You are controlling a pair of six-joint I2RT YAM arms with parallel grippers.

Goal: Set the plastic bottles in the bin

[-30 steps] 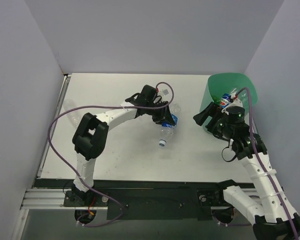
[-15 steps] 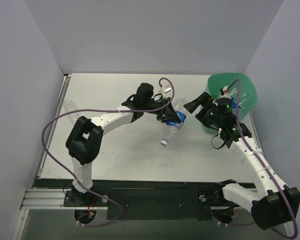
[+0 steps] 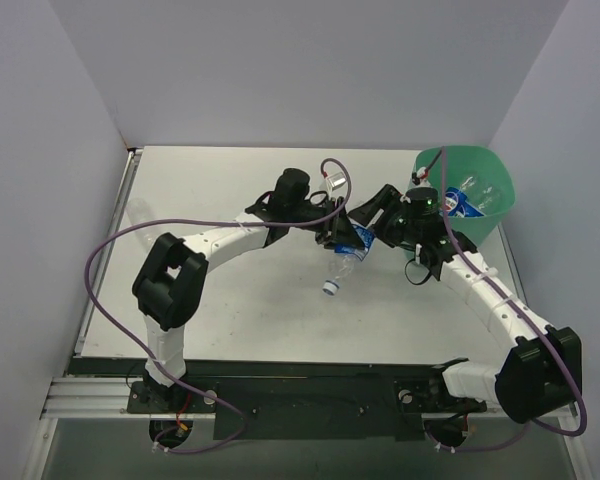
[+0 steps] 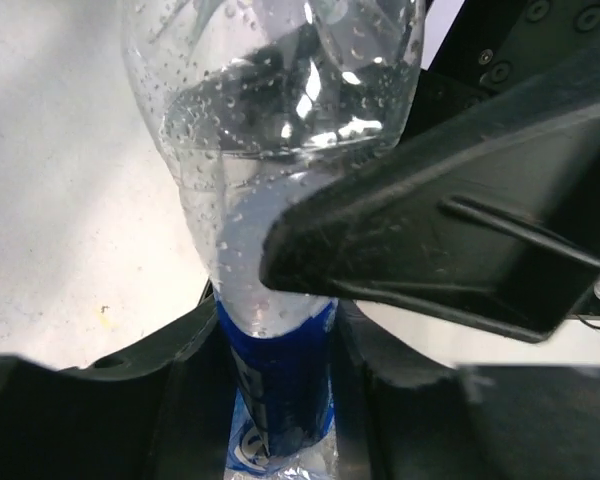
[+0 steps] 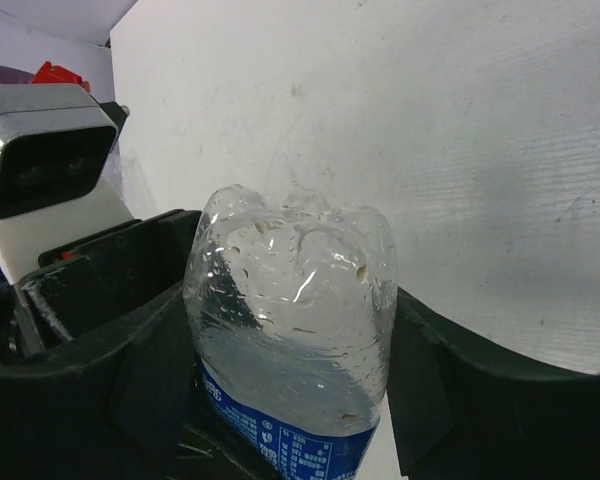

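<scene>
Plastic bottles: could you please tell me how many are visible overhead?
4: a clear one on the left of the table; one blue-labelled bottle held by the left end effector, with the right end effector around it; two in the bin, a labelled one and a clear one. Others may be hidden there.

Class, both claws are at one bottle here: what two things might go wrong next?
1. The left claw grips the bottle at its label, while the right claw only flanks its base. If the left lets go early, the bottle may drop onto the table.
2. The claws are crowded together, so they might collide or crush the thin bottle.
</scene>
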